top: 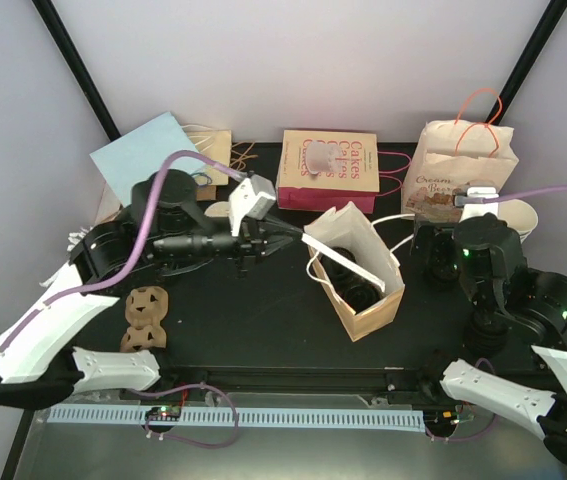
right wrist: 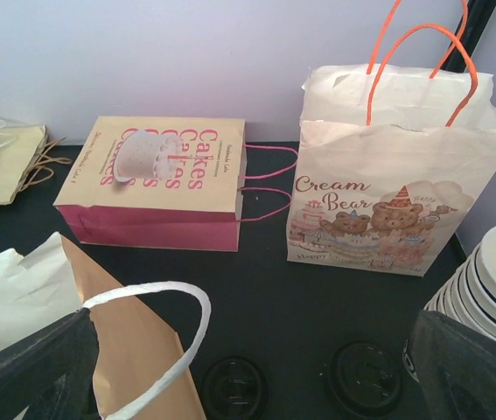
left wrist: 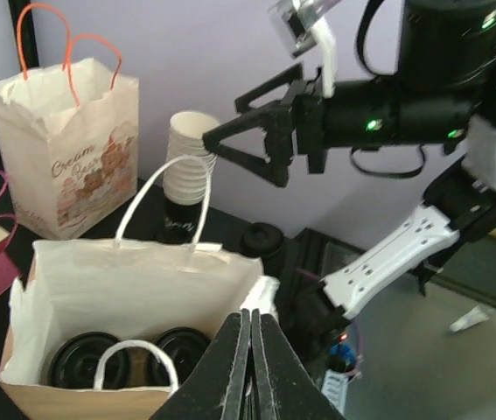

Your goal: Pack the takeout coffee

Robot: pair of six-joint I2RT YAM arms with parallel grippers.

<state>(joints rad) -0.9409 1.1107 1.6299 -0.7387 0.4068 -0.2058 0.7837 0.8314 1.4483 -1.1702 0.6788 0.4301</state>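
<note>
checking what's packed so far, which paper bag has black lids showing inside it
The brown bag with white handles, open mid-table: two black lids show inside. The Cakes bag lies flat; the Cream Bear bag hides its inside.

We read "Cakes" printed several times in pink, one line under another, on the tan face of the flat bag (right wrist: pixel 156 188) with the magenta side. A thin line of pink print runs along its left edge, too small for us to make out. On the standing white bag (right wrist: pixel 387 192) with orange handles we read "Cream Bear" in pink script above a drawing of bears. "Happy" begins a smaller line near its bottom, and the rest escapes us. The black band (left wrist: pixel 180 223) under the stacked cups (left wrist: pixel 191 162) carries pale script we cannot decipher.
</note>
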